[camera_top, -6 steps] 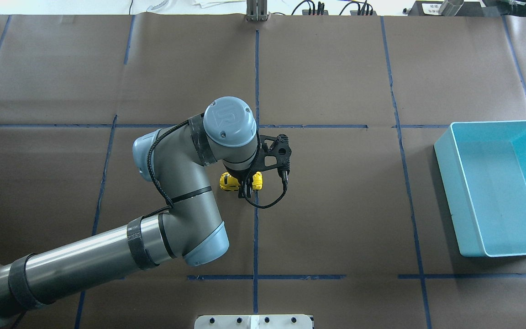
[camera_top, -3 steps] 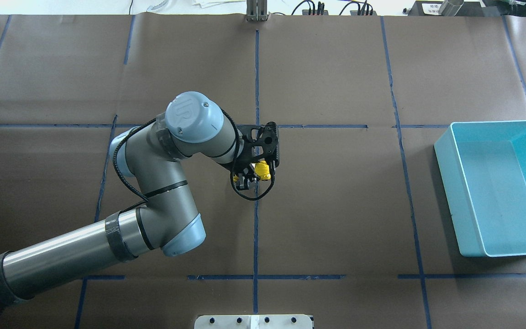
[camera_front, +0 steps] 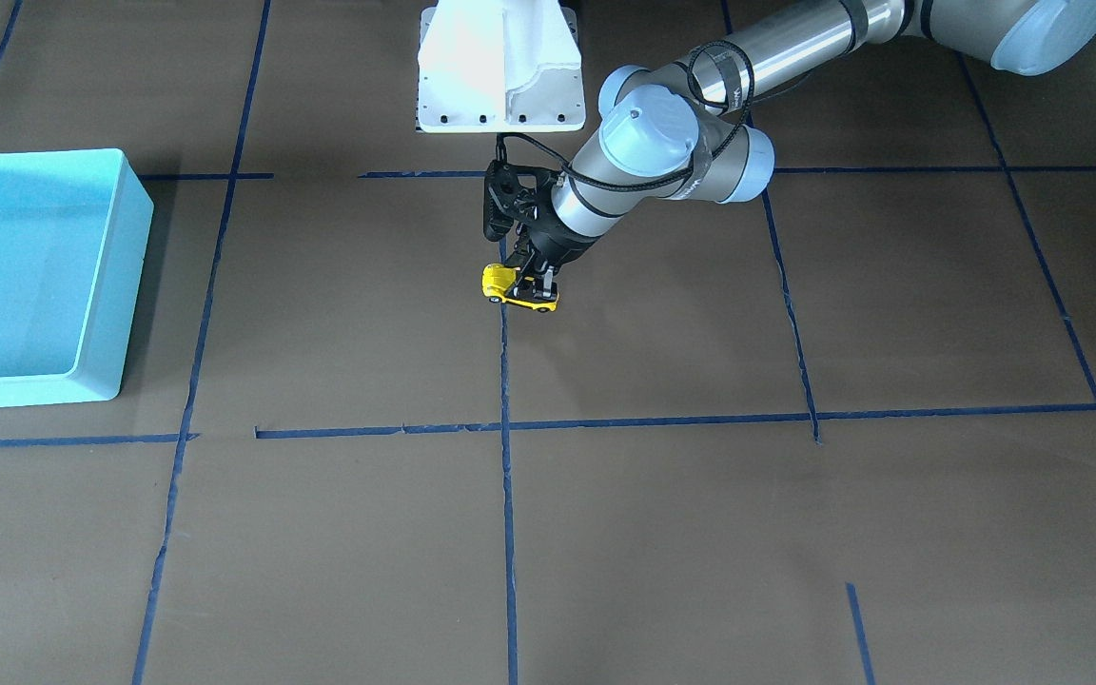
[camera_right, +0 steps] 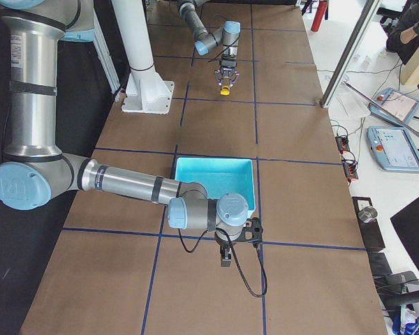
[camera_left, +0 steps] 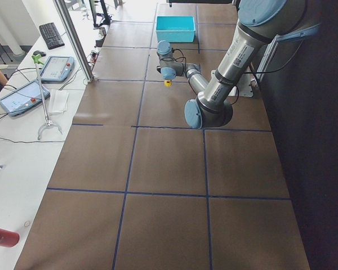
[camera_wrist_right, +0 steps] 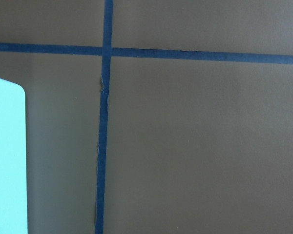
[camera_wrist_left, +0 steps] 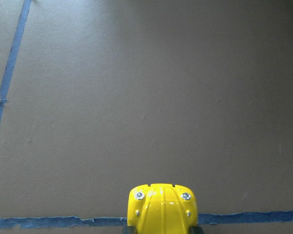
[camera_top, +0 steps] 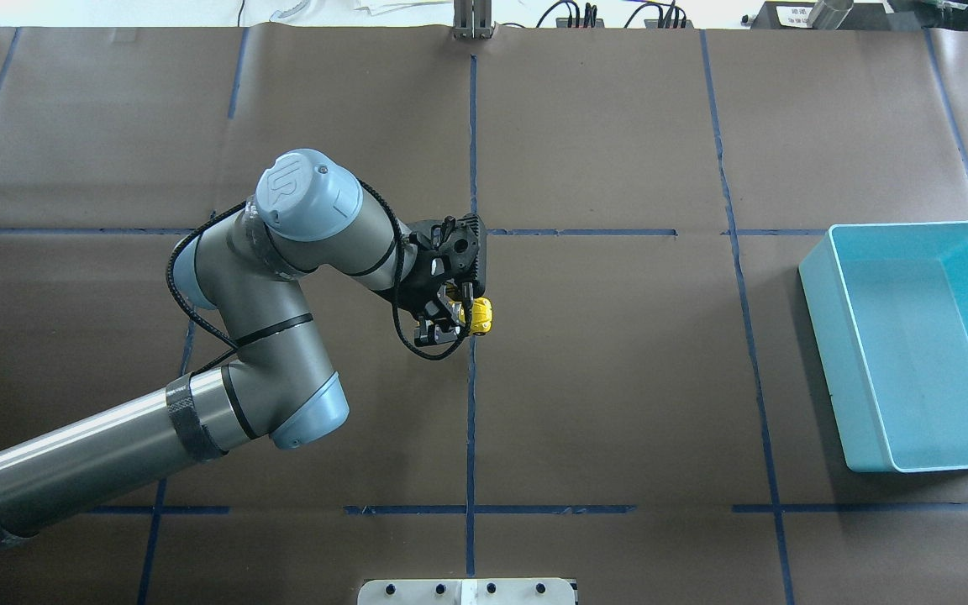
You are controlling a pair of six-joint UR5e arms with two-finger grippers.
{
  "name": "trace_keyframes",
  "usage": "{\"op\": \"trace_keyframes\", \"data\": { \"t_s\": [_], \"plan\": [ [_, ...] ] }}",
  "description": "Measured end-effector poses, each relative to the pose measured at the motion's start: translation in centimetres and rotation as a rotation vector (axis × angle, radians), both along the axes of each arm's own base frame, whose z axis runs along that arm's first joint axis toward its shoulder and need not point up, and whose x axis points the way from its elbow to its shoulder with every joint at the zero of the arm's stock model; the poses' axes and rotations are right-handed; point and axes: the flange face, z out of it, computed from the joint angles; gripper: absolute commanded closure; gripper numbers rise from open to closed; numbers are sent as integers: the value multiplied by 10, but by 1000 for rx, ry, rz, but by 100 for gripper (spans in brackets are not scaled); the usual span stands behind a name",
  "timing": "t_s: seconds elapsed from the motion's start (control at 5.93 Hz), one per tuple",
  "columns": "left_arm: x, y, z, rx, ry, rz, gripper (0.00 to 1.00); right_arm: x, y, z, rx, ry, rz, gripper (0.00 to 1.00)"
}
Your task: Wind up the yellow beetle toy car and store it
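Brown paper tabletop [camera_top: 618, 378] gridded with blue tape [camera_top: 471, 420]; one yellow toy car [camera_top: 482, 314] near the overhead frame's centre, at the middle vertical tape line, pinched by the left gripper [camera_front: 537, 283]; one turquoise bin [camera_top: 841, 353] at the right edge, well apart; the right gripper [camera_right: 225, 258] hangs just beside the bin, and I cannot tell whether it is spread or pressed together.

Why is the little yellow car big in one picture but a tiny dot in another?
Left wrist view: the camera is close to the small rounded yellow beetle toy car, so it looks big and sharp, cut off by the bottom edge. Exterior left view: the camera is far off, so the car is only a yellow speck.
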Motion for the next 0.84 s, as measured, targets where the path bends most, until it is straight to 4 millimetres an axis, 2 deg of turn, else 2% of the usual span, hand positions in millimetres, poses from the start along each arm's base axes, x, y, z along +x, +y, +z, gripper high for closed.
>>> {"op": "trace_keyframes", "data": {
  "t_s": [0.34, 0.84],
  "plan": [
    [25, 15, -1, -8, -15, 36, 100, 0, 1, 3, -7, 6, -1, 0],
    [33, 19, 3, -19, -39, 45, 100, 1, 2, 6, -12, 14, 0, 0]
  ]
}}
